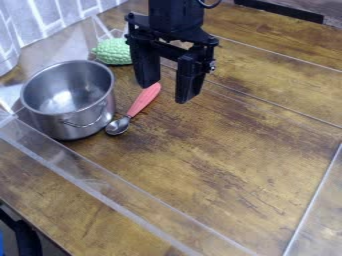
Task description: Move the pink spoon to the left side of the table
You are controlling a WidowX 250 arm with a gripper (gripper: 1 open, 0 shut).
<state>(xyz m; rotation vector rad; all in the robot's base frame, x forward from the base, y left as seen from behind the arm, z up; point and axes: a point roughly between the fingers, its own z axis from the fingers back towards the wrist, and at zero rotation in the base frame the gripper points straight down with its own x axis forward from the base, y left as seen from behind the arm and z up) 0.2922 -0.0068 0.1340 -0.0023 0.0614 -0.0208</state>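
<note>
The pink spoon lies on the dark wood table, its pinkish-red handle pointing up-right and its silver bowl down-left beside the steel pot. My gripper hangs just above and to the right of the spoon's handle. Its two black fingers point down with a gap between them and nothing held.
A steel pot stands at the left, touching or nearly touching the spoon's bowl. A green knobbly scrubber lies behind it. A clear plastic raised edge runs along the front. Grey cloth lies at the far left.
</note>
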